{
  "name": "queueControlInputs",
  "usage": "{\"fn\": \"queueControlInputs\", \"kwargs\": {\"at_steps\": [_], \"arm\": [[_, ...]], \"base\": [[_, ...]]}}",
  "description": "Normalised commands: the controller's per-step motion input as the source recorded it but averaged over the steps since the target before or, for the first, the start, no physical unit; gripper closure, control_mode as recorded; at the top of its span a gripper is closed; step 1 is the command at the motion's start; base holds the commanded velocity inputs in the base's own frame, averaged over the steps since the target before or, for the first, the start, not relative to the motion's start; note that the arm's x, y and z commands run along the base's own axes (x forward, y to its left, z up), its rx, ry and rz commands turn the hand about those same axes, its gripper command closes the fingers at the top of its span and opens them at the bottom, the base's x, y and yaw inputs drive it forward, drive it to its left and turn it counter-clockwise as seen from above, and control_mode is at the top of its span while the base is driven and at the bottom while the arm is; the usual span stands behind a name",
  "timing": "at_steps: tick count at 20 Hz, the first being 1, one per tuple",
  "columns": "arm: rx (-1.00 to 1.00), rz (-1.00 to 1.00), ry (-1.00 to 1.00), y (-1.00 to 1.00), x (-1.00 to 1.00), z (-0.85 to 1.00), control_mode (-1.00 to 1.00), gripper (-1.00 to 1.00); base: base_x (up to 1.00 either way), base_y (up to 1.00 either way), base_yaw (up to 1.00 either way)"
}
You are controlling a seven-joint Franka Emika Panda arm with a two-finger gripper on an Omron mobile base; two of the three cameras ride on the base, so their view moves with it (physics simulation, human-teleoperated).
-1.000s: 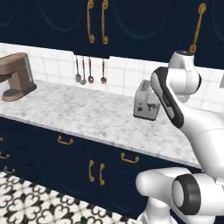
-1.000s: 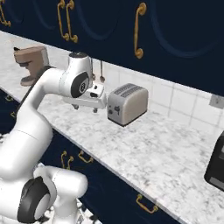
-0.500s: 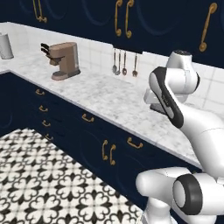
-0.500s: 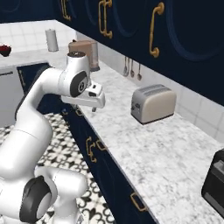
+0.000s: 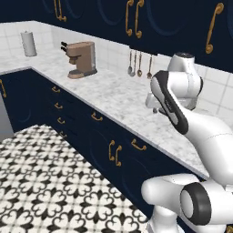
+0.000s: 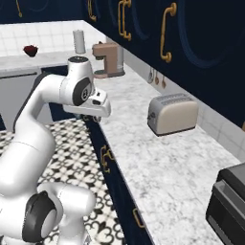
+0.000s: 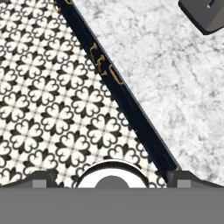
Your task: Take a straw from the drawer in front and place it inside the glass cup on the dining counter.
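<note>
My claw [image 7: 112,177] wide open, empty, hanging over counter [image 7: 175,87] edge above patterned floor [image 7: 48,100]; toaster [image 6: 172,114] beside; no straw grasped yet.

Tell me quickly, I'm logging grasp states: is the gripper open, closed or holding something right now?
Gripper: open, jaws spread wide, holding nothing; it hangs over the edge of the marble worktop.

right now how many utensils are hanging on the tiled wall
4. They hang side by side under the upper cabinets, right of the coffee machine: left utensil, two middle utensils, right utensil. The arm may hide more further right.
</note>
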Motion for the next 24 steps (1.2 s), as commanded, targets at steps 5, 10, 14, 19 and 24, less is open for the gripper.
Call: {"fn": "queueControlInputs", "kwargs": {"at_steps": [5, 10, 14, 19, 24], "arm": [[-0.05, 0.08, -0.02, -0.13, 0.0, 0.0, -1.0, -1.0], [-0.29, 0.03, -0.04, 0.74, 0.0, -0.12, -1.0, -1.0], [-0.41, 0.0, 0.0, 0.98, 0.02, -0.35, -1.0, -1.0], [-0.43, 0.0, 0.0, 0.75, 0.17, -0.42, -1.0, -1.0], [-0.42, -0.01, 0.0, 0.46, 0.21, -0.65, -1.0, -1.0]], "base": [[0.0, -0.26, 0.06], [0.0, 0.0, 0.0], [0.0, 0.0, 0.0], [0.0, 0.0, 0.0], [0.0, 0.0, 0.0]]}}
